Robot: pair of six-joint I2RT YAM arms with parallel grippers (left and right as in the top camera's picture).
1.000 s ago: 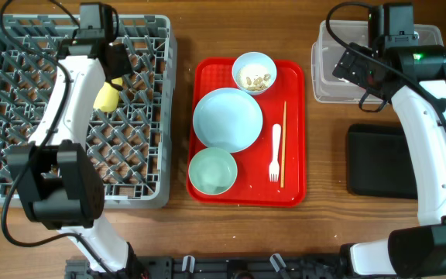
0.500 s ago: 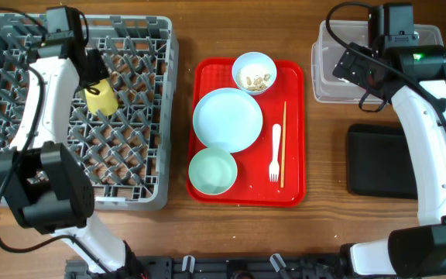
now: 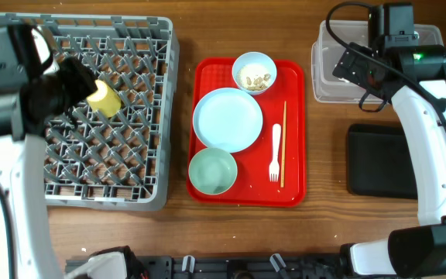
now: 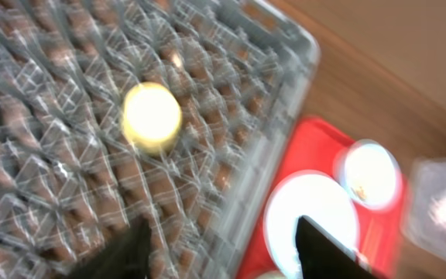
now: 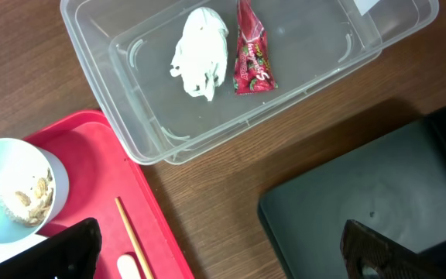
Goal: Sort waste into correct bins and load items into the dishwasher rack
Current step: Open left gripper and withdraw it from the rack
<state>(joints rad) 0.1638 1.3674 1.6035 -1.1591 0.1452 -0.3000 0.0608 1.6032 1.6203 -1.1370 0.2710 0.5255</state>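
A small yellow cup (image 3: 104, 98) lies on the pegs of the grey dishwasher rack (image 3: 130, 155). My left gripper (image 3: 74, 81) hangs beside it, raised high. In the blurred left wrist view the cup (image 4: 152, 116) is well clear of the left gripper (image 4: 223, 256), which is open and holds nothing. My right gripper (image 5: 223, 256) is open wide over the clear tub (image 5: 130, 116). The tub holds a crumpled white tissue (image 5: 200, 50) and a red wrapper (image 5: 252, 54).
A red serving tray (image 3: 293, 101) carries a light blue plate (image 3: 227, 118), a mint bowl (image 3: 212, 170), a white bowl (image 3: 254, 60) with beige food scraps (image 3: 255, 77), a white fork (image 3: 275, 153) and wooden chopsticks (image 3: 283, 143). The black tray (image 3: 378, 159) lies at right.
My left gripper carried the yellow cup leftward over the rack, then opened and let it go. The left arm has risen toward the camera. The right arm has not moved.
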